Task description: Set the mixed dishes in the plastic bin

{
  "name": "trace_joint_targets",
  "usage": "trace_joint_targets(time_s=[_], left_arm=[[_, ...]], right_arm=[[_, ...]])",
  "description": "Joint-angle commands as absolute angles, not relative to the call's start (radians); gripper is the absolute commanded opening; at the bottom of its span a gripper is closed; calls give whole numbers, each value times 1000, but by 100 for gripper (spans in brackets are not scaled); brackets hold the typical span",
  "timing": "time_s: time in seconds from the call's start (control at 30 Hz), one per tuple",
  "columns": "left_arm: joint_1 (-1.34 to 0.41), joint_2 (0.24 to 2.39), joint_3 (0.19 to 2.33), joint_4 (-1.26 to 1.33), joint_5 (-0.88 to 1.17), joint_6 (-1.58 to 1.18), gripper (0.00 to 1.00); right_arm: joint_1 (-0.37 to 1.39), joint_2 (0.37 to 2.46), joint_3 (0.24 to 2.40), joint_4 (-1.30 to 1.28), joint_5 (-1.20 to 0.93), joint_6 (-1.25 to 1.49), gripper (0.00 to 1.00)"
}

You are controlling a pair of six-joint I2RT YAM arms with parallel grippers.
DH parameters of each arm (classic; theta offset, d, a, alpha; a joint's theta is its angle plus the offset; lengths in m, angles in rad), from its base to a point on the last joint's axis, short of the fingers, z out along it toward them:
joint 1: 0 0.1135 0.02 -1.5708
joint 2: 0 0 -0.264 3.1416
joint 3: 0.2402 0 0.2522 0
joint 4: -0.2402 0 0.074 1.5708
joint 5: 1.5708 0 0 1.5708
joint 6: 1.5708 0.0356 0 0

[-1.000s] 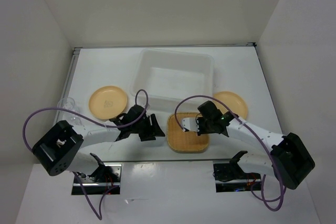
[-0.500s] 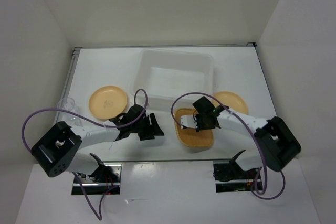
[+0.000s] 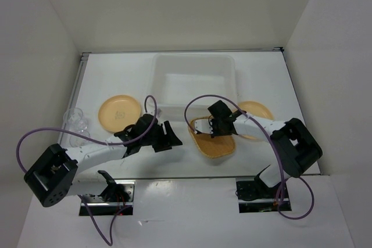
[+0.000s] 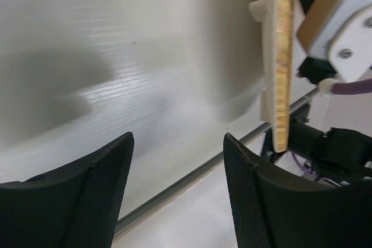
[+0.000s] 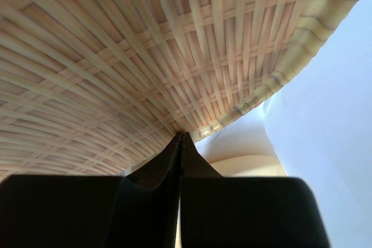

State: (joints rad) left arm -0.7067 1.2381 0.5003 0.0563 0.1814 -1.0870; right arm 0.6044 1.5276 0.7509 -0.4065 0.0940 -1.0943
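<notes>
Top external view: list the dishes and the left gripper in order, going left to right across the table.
clear cups → left round plate → left gripper, jaws open → woven plate → right round plate

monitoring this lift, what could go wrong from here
The right gripper pinches the woven plate only at its rim and the plate hangs tilted, so it might swivel or slip out. The near wall of the plastic bin stands just beyond; the plate's low edge could catch it. The left gripper sits open close beside the plate and might get bumped.
</notes>
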Motion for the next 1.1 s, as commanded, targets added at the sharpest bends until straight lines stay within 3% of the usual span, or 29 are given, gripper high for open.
trace_joint_targets(time_s=[0.0,0.2,0.47,0.63,1.07], left_arm=[[-710,1230,512,165,222,-1132,71],[-721,1356,540,349,245,-1210,75],[-844,1587,702,391,235,-1210,76],[-854,1575,700,391,193,-1219,77],[-864,1276,611,391,97,-1336,73]], right_arm=[[612,1569,678,-531,-20,-1045,0],[621,1560,678,-522,-20,-1016,0],[621,1551,669,-512,-20,-997,0],[621,1540,669,-512,-20,-988,0],[640,1540,669,-503,-29,-969,0]])
